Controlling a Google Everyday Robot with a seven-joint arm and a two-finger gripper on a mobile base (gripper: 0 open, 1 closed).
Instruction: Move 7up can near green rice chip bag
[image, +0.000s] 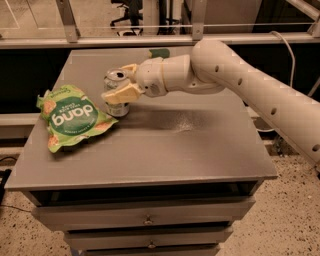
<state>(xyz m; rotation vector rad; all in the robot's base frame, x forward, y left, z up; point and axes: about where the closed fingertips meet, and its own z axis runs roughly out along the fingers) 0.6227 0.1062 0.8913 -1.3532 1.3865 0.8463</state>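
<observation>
Camera view: the gripper (116, 84) is opening around the 7up can (118, 108), one finger on its near side and one on its far side. The can stands upright, left of the middle of the grey table (200, 150), just right of the green rice chip bag (72, 116) lying flat. There's a sponge (159, 52) at the far edge.

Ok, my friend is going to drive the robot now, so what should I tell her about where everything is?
Hand: opening around the 7up can, over the left half of the table.
7up can: upright, right beside the right edge of the green rice chip bag. It rests on the table.
Bag: lying flat at the table's left side.
Done: the can is next to the bag.
Left: finish opening the hand, pull the arm away.
</observation>
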